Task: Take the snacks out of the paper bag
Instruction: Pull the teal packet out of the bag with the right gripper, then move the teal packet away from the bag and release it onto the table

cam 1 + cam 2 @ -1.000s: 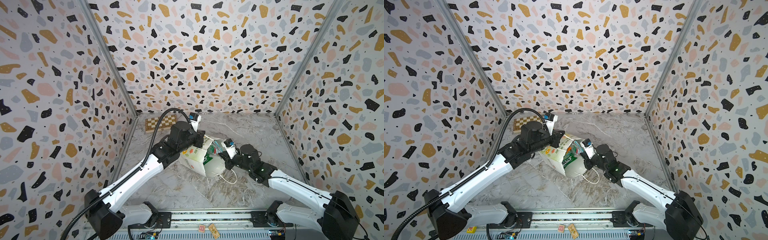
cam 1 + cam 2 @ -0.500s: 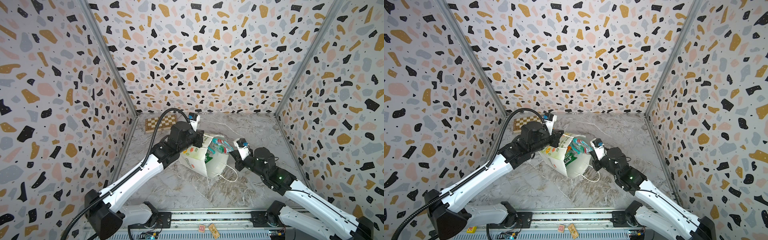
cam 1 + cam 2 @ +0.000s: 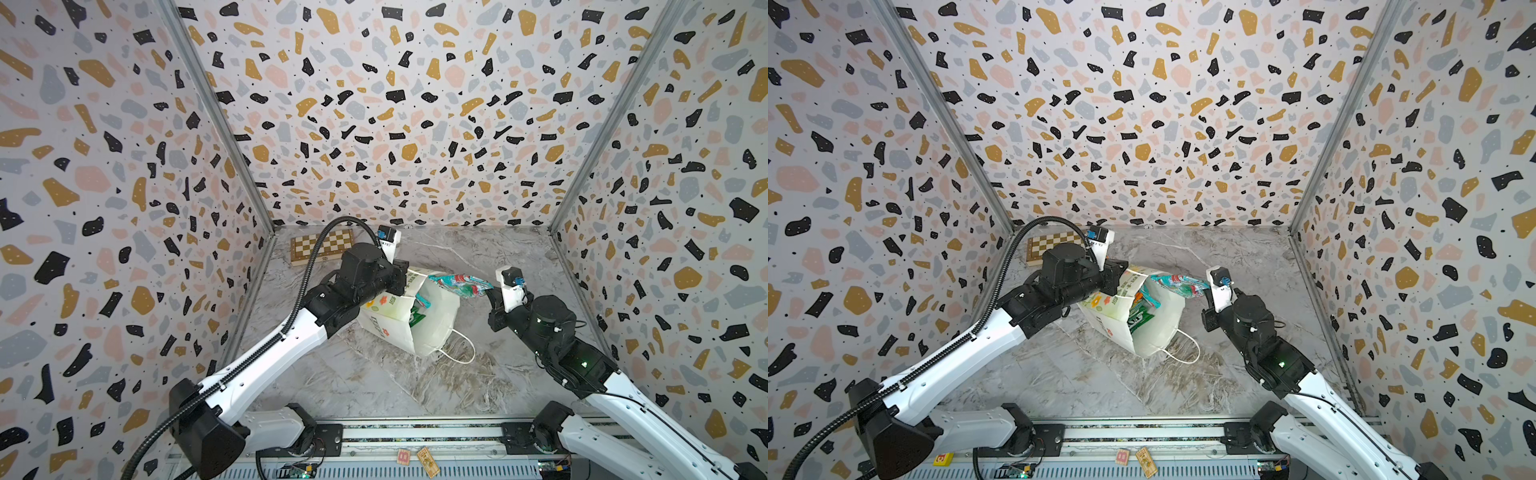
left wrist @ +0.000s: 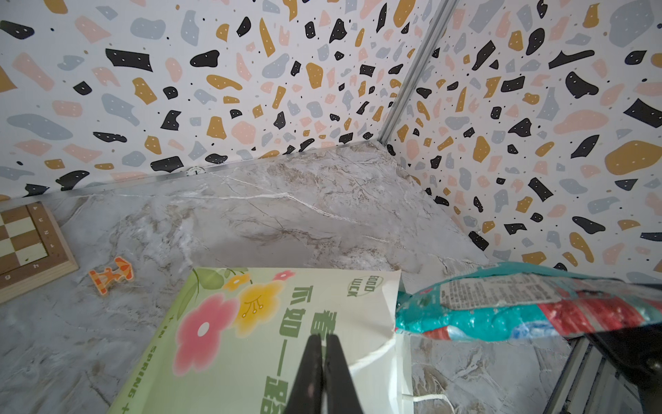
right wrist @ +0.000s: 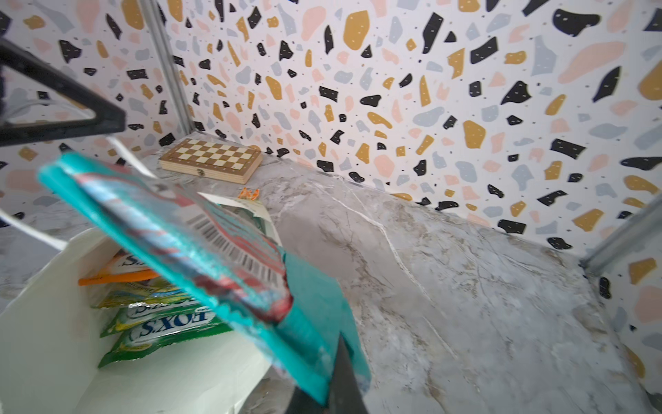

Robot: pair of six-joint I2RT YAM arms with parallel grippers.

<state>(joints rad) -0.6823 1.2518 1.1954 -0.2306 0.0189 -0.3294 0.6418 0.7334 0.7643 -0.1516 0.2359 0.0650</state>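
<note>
Snacks: one teal packet [image 3: 457, 284] over the rim of the paper bag [image 3: 390, 332], its end pinched in the closed right gripper [image 3: 488, 291]. Green-yellow packets [image 5: 168, 322] and an orange-yellow packet [image 5: 118, 276] lie inside the bag. The bag sits tilted on the tabletop [image 3: 374, 386], with its cord handle [image 4: 372, 353] apparently nipped by the closed left gripper [image 4: 321, 353]. Chessboard [image 3: 322, 245] behind the bag.

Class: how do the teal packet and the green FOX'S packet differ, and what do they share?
Colour: the teal packet is teal and red, the green packet green and yellow. Place: the teal packet hangs at the mouth of the paper bag; the green packet lies inside. State: the right gripper is shut on the teal packet; the green packet is ungripped. Both are flat and glossy.
</note>
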